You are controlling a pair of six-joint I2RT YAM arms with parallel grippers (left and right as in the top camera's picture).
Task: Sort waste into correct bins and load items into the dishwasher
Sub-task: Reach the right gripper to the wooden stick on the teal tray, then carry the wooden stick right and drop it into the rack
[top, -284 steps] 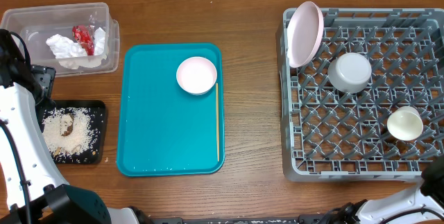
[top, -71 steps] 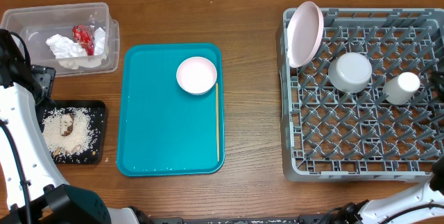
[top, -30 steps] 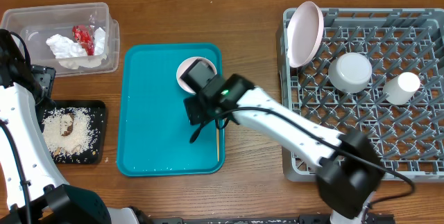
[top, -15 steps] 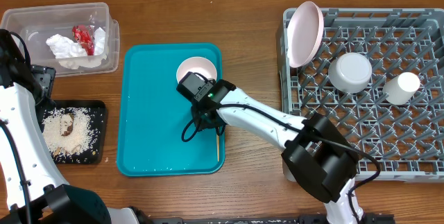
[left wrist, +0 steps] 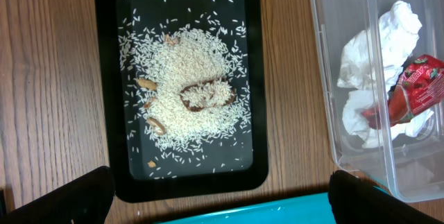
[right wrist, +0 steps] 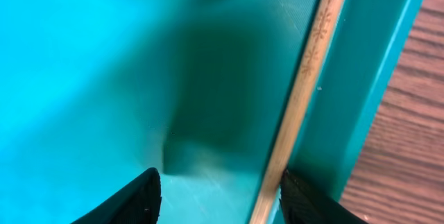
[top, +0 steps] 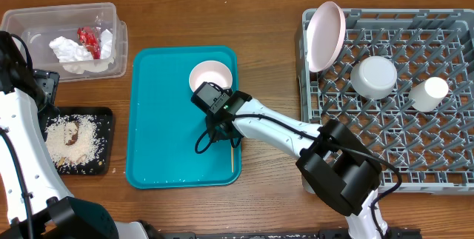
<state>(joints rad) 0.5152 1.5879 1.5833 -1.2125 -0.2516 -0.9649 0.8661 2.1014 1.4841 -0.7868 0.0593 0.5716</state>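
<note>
A thin wooden chopstick (top: 231,156) lies along the right rim of the teal tray (top: 167,120), with a pink-white bowl (top: 209,73) at the tray's far end. My right gripper (right wrist: 218,196) is down on the tray and open. The chopstick (right wrist: 309,85) runs between its fingers, close against the right fingertip (right wrist: 305,200), and nothing is gripped. My left gripper (left wrist: 218,196) hangs wide open above the black tray of rice (left wrist: 187,92), holding nothing.
A clear bin (top: 44,21) with crumpled paper and a red wrapper stands at the far left, the black rice tray (top: 104,117) in front of it. The grey dish rack (top: 311,180) on the right holds a pink plate (top: 326,35), a grey bowl (top: 373,76) and a white cup (top: 429,92).
My right arm came in over the teal tray and its gripper settled low beside the chopstick, edging slightly right in the last half second. The left arm has not moved.
</note>
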